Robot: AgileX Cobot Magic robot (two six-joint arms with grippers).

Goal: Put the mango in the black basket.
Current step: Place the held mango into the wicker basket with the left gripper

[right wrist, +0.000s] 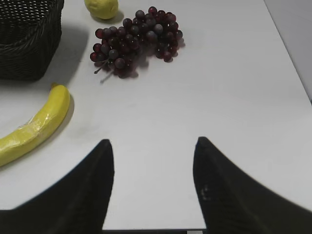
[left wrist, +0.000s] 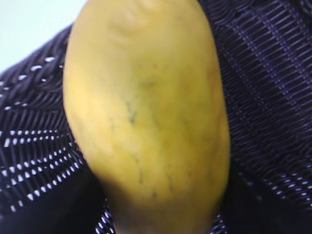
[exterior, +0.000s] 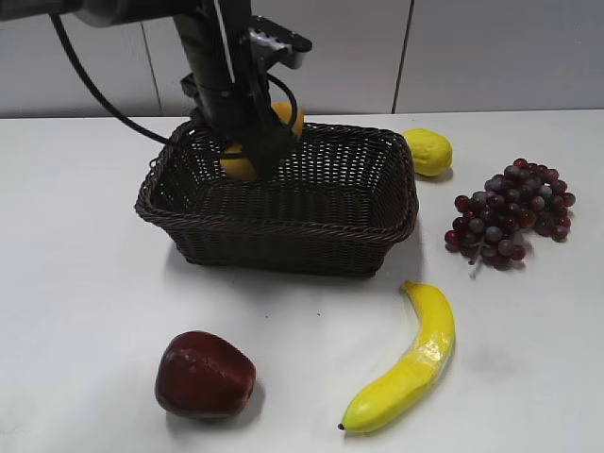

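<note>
A dark red apple (exterior: 204, 375) and a bright yellow banana (exterior: 408, 363) lie nearest the exterior camera on the white table (exterior: 85, 283), the banana just right of the apple. Behind them stands the black basket (exterior: 283, 226). The left tool (exterior: 253, 132) reaches down over the basket's back half, clamped on the mango (exterior: 238, 166), which hangs inside the rim, above the woven floor. In the left wrist view the mango (left wrist: 146, 122) fills the picture, with dark wicker (left wrist: 273, 97) close behind it. To the right of the basket sit a lemon (exterior: 429, 151) and, well apart from the basket, a bunch of dark grapes (exterior: 514, 212). The right tool (right wrist: 153, 161) hovers over bare table, its fingers apart and holding nothing; banana (right wrist: 34, 129), grapes (right wrist: 136, 41) and lemon (right wrist: 101, 8) lie ahead of it.
</note>
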